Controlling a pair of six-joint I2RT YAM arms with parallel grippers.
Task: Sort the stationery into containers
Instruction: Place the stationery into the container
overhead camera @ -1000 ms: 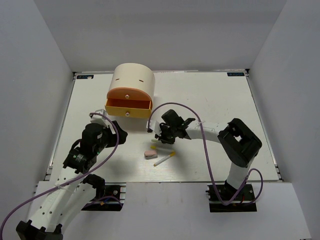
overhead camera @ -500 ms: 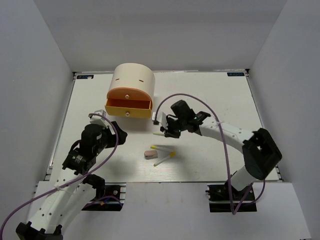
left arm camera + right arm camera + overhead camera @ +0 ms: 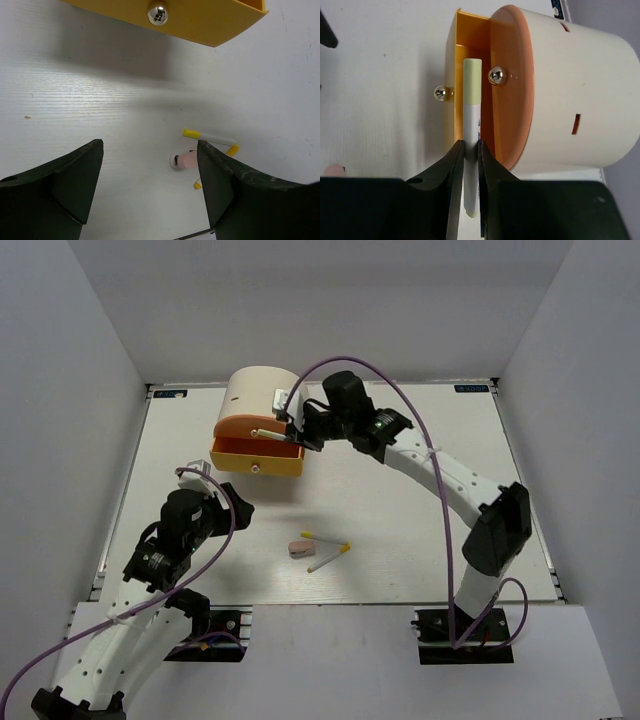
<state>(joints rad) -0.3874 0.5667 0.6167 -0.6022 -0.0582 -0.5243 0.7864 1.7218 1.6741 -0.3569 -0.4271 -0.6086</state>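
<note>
Right hand is clamped on a thin white pen w/ pale yellow ends. Grip is low on the barrel, so most of the pen sticks out past the fingertips. The pen hangs over the open yellow drawer, lying along the drawer's width, btwn its yellow front & the orange drawer. Can't tell whether the pen touches the drawer's floor or walls.

Orange drawer is pushed in flush w/ the cream chest; yellow drawer beneath it is pulled out toward the arms. Both have a small shiny round knob; the yellow drawer's knob shows at the top of the left wrist view. In the top view the right arm stretches across to the chest, which stands at the back left of the worktop.

Left hand is spread wide & holds nothing. It hovers above the worktop in front of the yellow drawer, apart from it.

Other stationery lies on the worktop near the front centre, well apart from the chest:
- pinkish mini stapler
- far loose pen, white w/ yellow tips
- near loose pen, same kind

The 2 loose pens meet at their right ends in a V, w/ the stapler just beside its open left side. In the left wrist view the stapler & far loose pen show btwn the fingers; the near loose pen is partly hidden behind one finger.
</note>
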